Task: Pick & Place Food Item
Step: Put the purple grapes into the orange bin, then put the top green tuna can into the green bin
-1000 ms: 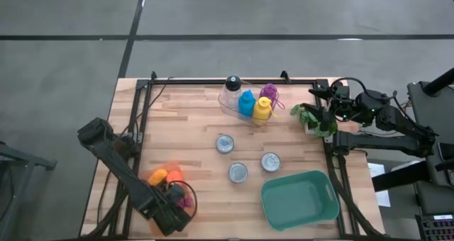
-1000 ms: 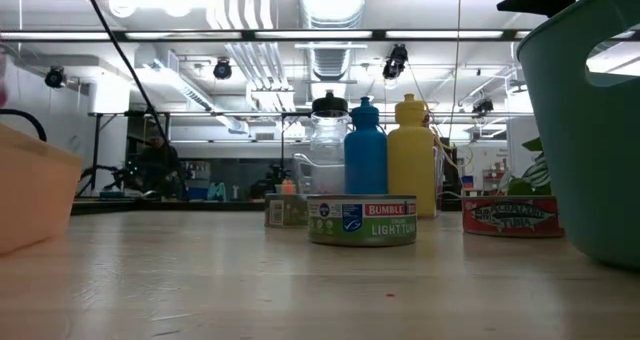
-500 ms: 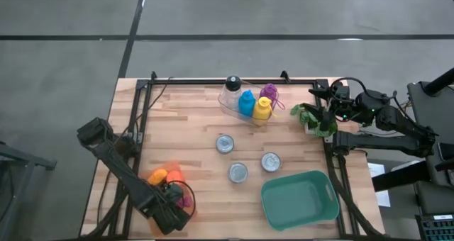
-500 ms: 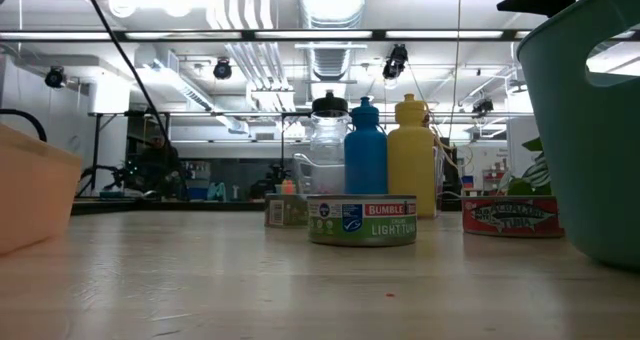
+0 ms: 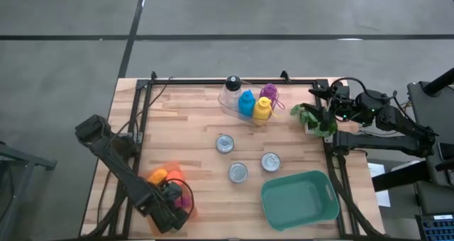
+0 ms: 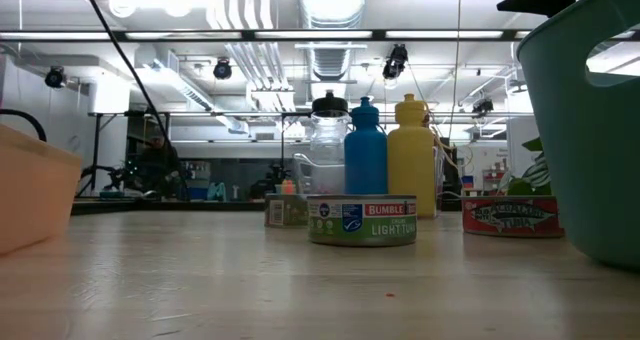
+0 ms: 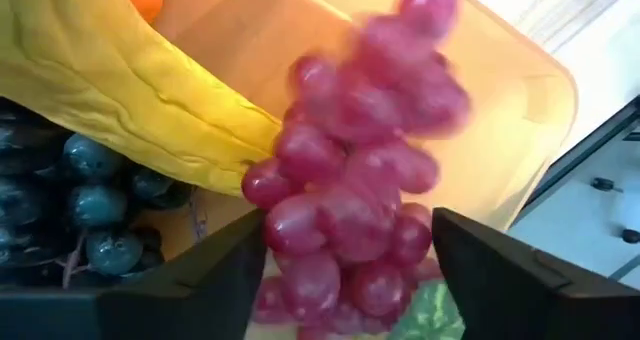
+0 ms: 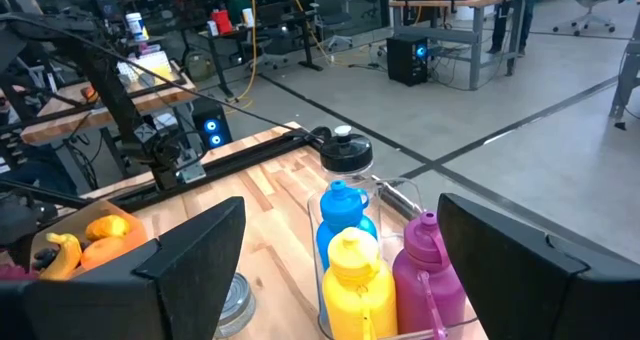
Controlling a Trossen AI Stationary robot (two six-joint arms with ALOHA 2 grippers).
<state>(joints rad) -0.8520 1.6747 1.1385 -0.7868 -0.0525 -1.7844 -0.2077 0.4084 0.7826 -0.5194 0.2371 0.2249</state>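
Note:
An orange bin [image 5: 162, 186] stands at the table's near left corner. In it lie a yellow banana [image 7: 130, 90], dark grapes [image 7: 90, 190] and a bunch of red grapes [image 7: 350, 210]. My left gripper [image 7: 350, 280] points down into the bin, open, one finger on each side of the red bunch, whose upper part is blurred. In the high view the left gripper [image 5: 174, 209] stands over the bin's near end. My right gripper [image 8: 340, 270] waits open and level at the table's far right edge, above a green plant [image 5: 316, 119]. My left gripper has its fingers [image 7: 215, 280] close on either side of the red grape bunch's lower part [image 7: 300, 230], coming from above. I cannot tell whether they touch the bunch. The bunch lies against the banana and the bin's wall [image 7: 500, 90].
Three tins [image 5: 225, 143] [image 5: 237, 172] [image 5: 270, 161] stand mid-table. A teal tub [image 5: 299, 198] sits at the near right. Blue, yellow and purple bottles and a clear jar stand in a holder [image 5: 248, 103] at the far middle. A black frame rims the table.
In the low view a pink shape that showed above the orange bin's wall at the left edge a second ago is gone from sight. Both arms have kept their places.

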